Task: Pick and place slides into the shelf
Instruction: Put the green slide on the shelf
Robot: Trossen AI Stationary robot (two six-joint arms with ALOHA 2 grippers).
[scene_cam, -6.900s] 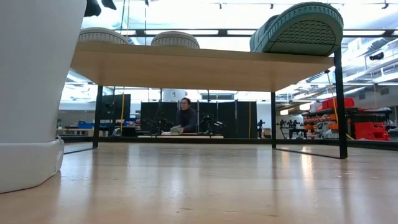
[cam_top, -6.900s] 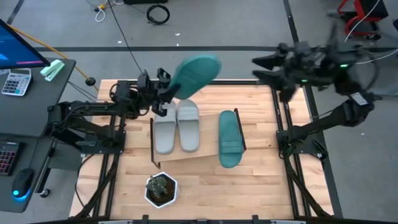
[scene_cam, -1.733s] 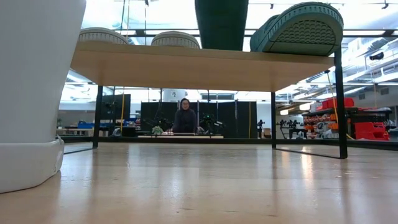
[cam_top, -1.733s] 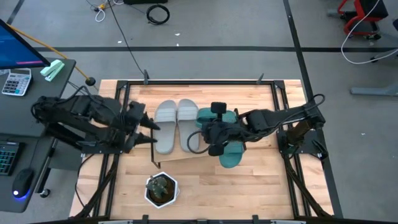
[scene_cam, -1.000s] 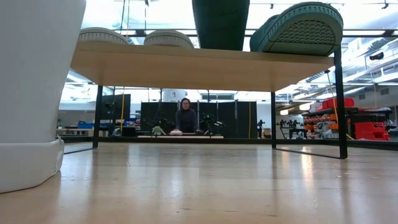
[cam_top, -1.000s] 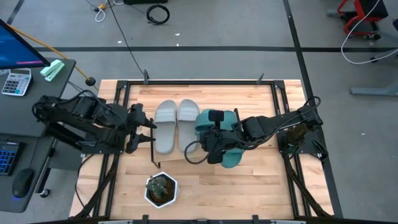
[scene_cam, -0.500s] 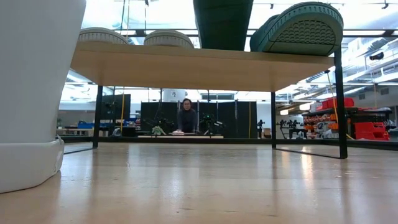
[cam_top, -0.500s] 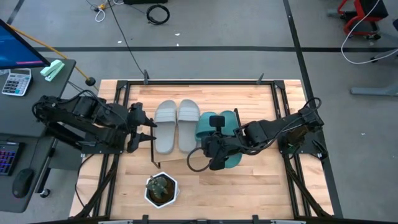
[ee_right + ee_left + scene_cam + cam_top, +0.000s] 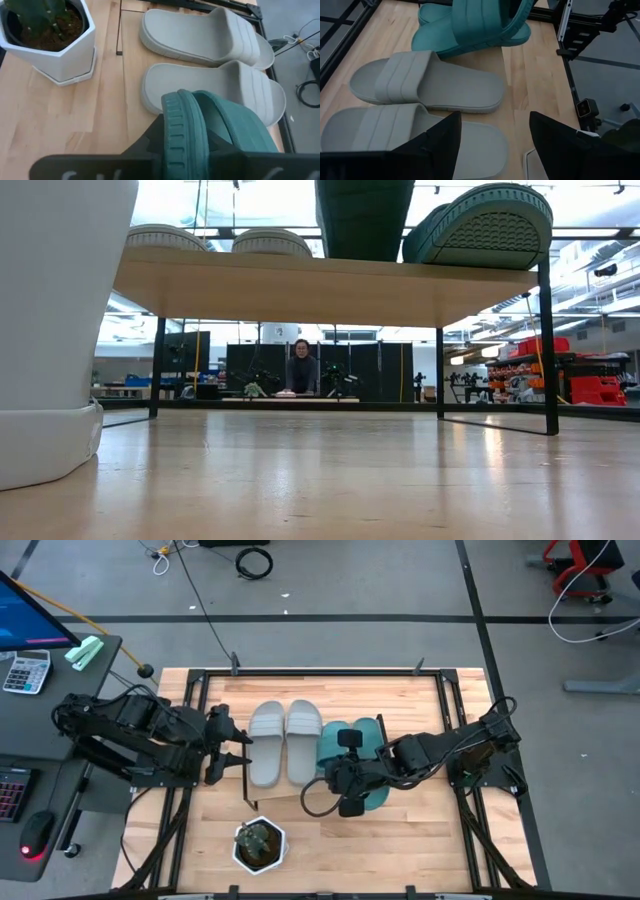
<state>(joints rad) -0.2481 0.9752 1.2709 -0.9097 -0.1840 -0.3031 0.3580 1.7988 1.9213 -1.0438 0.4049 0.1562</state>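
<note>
Slides first: from above, two grey slides (image 9: 284, 742) lie side by side on the shelf (image 9: 300, 789), and a teal slide (image 9: 372, 762) lies flat toward the shelf's 3 o'clock end. The right gripper (image 9: 343, 778) hangs over the gap between them, clenched on a second teal slide (image 9: 331, 744), which it holds just above the board. The left gripper (image 9: 232, 743) waits off the shelf's 9 o'clock edge, jaws apart, holding nothing. A plant (image 9: 260, 843) stands at 6 o'clock on the table (image 9: 420, 840).

From table height, the board runs across the top of the scene. Two grey heels (image 9: 281, 242) show over its near edge, the placed teal sole (image 9: 487, 225) sits at 1 o'clock, and the carried one (image 9: 364, 218) hangs at 12 o'clock; I cannot tell whether it touches the board. A person (image 9: 299, 369) sits far off in the room.

The left wrist camera looks across both grey slides (image 9: 430, 85) to the teal ones (image 9: 470, 25) beyond, its own fingers (image 9: 559, 145) spread.

The right wrist camera shows the teal slide's heel end pinched in its jaws, the grey pair (image 9: 215, 87) and the plant pot (image 9: 50, 37) past it.

By my reckoning three are done, and the last needs only setting down and letting go.
</note>
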